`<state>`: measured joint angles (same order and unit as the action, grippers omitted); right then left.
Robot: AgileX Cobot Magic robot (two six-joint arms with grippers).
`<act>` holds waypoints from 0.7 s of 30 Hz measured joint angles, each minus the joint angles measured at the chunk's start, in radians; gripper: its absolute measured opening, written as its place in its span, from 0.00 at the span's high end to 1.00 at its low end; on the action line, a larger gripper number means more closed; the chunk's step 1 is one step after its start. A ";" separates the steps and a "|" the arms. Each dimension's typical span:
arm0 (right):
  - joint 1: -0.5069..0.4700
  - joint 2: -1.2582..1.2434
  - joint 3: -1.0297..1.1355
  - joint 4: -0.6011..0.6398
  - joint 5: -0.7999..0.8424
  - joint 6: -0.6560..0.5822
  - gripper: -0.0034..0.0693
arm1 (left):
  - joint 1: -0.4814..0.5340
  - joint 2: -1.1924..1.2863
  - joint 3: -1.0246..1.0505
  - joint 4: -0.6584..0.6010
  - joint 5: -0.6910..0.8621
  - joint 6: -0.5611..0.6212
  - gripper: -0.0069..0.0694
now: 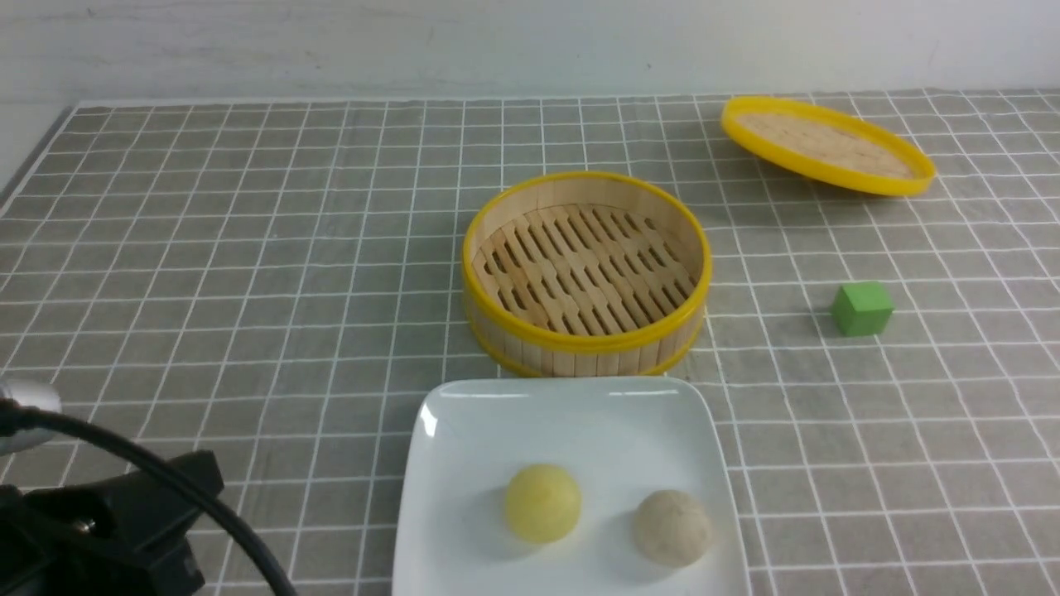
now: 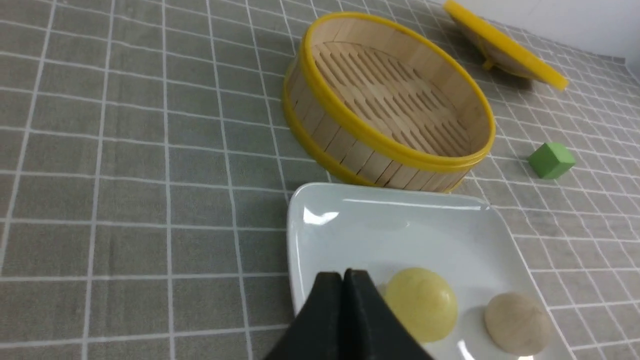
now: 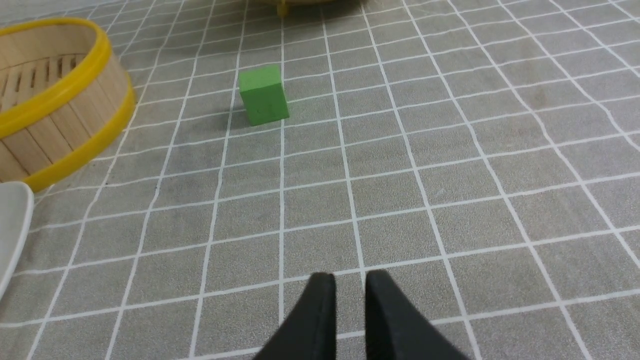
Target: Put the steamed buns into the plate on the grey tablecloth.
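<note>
Basically done: both steamed buns (image 1: 607, 514) sit on plate (image 1: 464, 439); left gripper (image 2: 343, 278) closed empty, right gripper (image 3: 346, 281) slightly apart w/ nothing held.

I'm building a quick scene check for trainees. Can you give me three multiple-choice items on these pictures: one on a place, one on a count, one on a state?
1. Where does the green cube sit?
A. in the steamer
B. on the tablecloth, right of the steamer
C. on the plate

2. How many buns lie on the plate?
A. none
B. one
C. two

3. What is the state of the steamer?
A. uncovered and empty
B. covered by its lid
C. holding a bun

Answers:
1 B, it stands alone on the tablecloth.
2 C, the yellow bun and the beige bun rest there.
3 A, its slats show bare and the lid lies apart at the back.
</note>
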<state>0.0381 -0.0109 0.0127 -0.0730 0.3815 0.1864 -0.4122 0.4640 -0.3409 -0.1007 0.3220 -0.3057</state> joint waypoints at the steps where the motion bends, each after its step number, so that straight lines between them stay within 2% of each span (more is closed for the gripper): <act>1: 0.000 0.000 0.000 0.000 0.000 0.000 0.79 | 0.000 0.000 0.001 0.032 0.004 0.000 0.91; 9: 0.000 0.000 0.000 0.000 0.000 0.000 0.78 | 0.000 -0.013 0.001 0.257 0.092 -0.009 0.89; 13: 0.000 0.000 0.000 0.000 0.000 0.000 0.77 | 0.027 -0.085 0.001 0.326 0.129 -0.043 0.89; 21: 0.000 0.000 0.000 0.000 0.000 0.000 0.76 | 0.303 -0.374 0.154 0.387 0.127 -0.049 0.88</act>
<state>0.0381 -0.0109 0.0127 -0.0730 0.3815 0.1864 -0.1097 0.0900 -0.1874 0.2864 0.4488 -0.3543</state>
